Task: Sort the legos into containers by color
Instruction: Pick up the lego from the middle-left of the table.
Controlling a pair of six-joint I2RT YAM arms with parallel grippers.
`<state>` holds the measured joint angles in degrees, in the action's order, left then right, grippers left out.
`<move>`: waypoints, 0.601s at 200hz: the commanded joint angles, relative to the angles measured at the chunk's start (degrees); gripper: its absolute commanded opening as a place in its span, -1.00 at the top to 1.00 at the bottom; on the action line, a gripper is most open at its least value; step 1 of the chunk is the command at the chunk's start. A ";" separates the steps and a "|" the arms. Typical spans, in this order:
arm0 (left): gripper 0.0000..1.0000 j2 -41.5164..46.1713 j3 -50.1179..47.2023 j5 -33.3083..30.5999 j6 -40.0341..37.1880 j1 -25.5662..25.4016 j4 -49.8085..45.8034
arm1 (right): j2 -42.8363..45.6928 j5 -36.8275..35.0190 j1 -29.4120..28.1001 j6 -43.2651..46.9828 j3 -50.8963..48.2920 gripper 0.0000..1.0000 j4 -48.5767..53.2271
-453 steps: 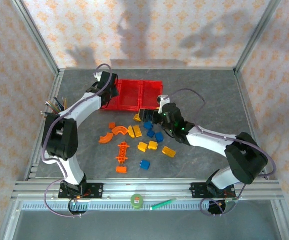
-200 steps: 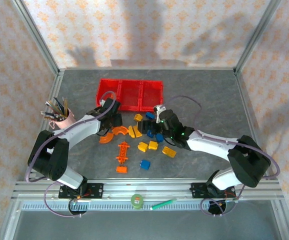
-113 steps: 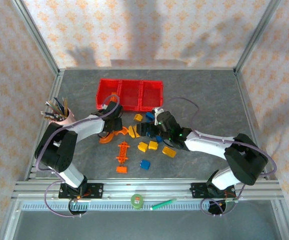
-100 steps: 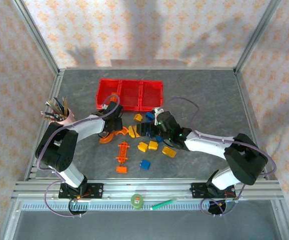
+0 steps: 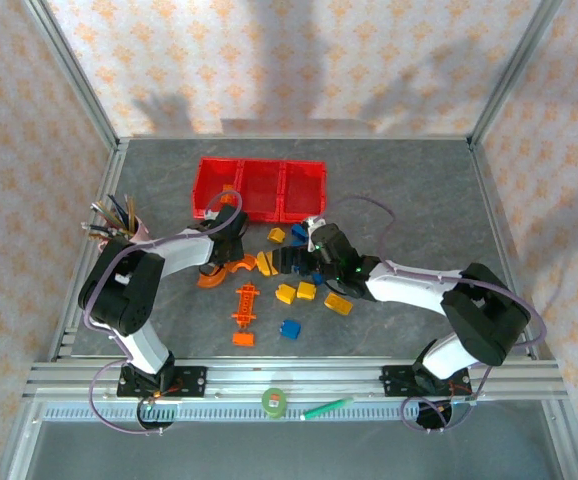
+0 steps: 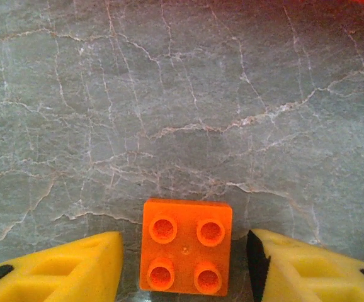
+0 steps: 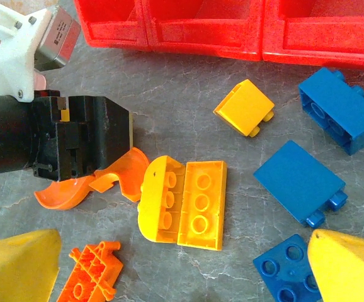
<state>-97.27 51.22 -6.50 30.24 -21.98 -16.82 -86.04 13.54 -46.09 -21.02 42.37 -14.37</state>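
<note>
Top view: the left arm folds up from its base and reaches away and to the right. Its left tool (image 5: 219, 258) points down just in front of a row of three red translucent plastic bins (image 5: 261, 162). The right arm lies low, stretched leftward, with its right tool (image 5: 291, 262) over a scatter of small orange, yellow and blue plastic bricks (image 5: 285, 293). The bricks lie on a grey, pale-veined stone-look worktop (image 5: 409, 190). Cream wallpaper with orange flowers backs the metal-framed cell, and a pink cup of pencils (image 5: 119, 225) stands at the left edge.

Left wrist view: the left tool (image 6: 183, 264) is set fairly narrow, its yellow fingers (image 6: 56, 264) on either side of a small orange square four-stud brick (image 6: 185, 245). There is a slim gap on each side, so nothing is gripped. The brick sits flat on the worktop, studs up.

Right wrist view: the right tool (image 7: 183, 251) gapes wide and empty above a yellow rounded brick lying against an upturned yellow brick (image 7: 182, 201). An orange arch piece (image 7: 94, 185) is to their left, against the left tool's black body. Blue bricks (image 7: 301, 179) lie to the right, with the red bins along the top edge.
</note>
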 commanded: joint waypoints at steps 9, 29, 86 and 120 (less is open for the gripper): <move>-0.02 -1.13 -1.07 -0.25 1.23 1.07 2.04 | -0.44 -0.75 -0.23 -0.35 0.94 -1.00 -1.62; 0.09 -0.82 -1.33 -0.33 1.15 1.15 2.09 | -0.29 -0.75 -0.21 -0.26 1.03 -0.99 -1.47; 0.29 2.34 -1.48 -1.28 0.22 1.59 1.28 | 0.17 -0.18 -0.18 -1.08 1.55 -1.00 -2.01; 0.30 5.46 -0.36 -2.23 -0.01 2.07 -0.46 | 0.51 0.44 -0.19 -1.76 2.77 -1.00 -2.48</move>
<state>-95.46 50.33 -6.50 30.79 -20.56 -15.16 -86.19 13.63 -46.09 -21.71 42.48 -14.81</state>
